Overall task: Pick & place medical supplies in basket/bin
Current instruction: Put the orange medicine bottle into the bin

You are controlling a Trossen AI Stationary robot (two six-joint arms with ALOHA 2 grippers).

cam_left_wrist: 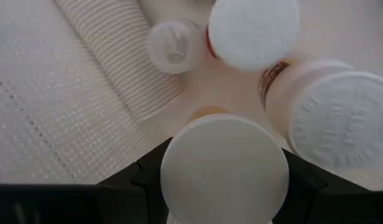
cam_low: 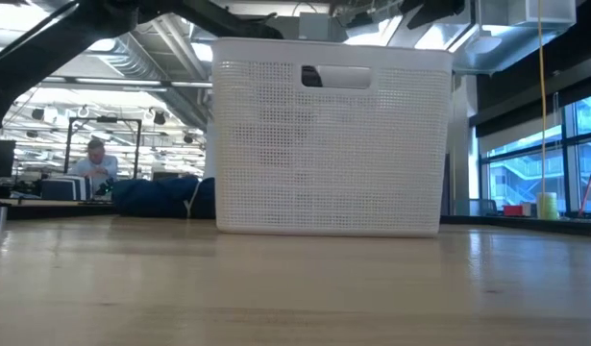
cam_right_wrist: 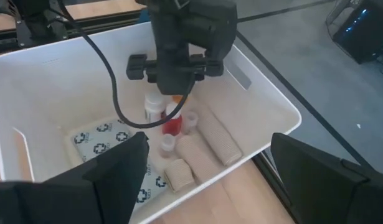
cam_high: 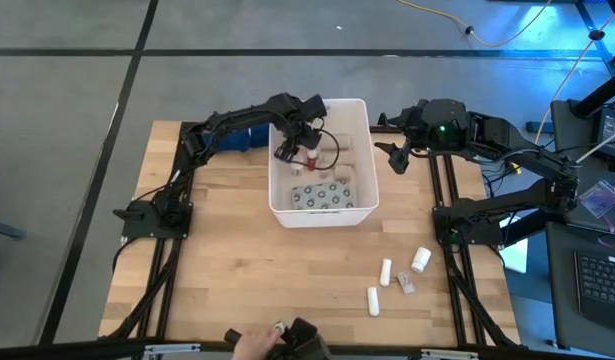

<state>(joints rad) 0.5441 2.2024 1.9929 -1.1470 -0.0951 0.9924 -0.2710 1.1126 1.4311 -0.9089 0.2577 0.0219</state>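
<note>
White tubes (cam_high: 385, 271) lie near-right on the desk. Farther off, inside the white tub (cam_high: 359, 205), the left gripper (cam_high: 305, 148) clamps an orange pill bottle (cam_left_wrist: 223, 167), ready to release. Right gripper (cam_high: 395, 158) waits beside, jaws wide, empty.

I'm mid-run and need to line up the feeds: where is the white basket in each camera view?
High view: white basket, top centre, left gripper inside it.
Low view: basket fills the centre, handle slot on top.
Left wrist view: its perforated inner wall, on the left.
Right wrist view: basket, centre, seen from above.
Shared landmark: the beige rolls, also in the left wrist view.
</note>
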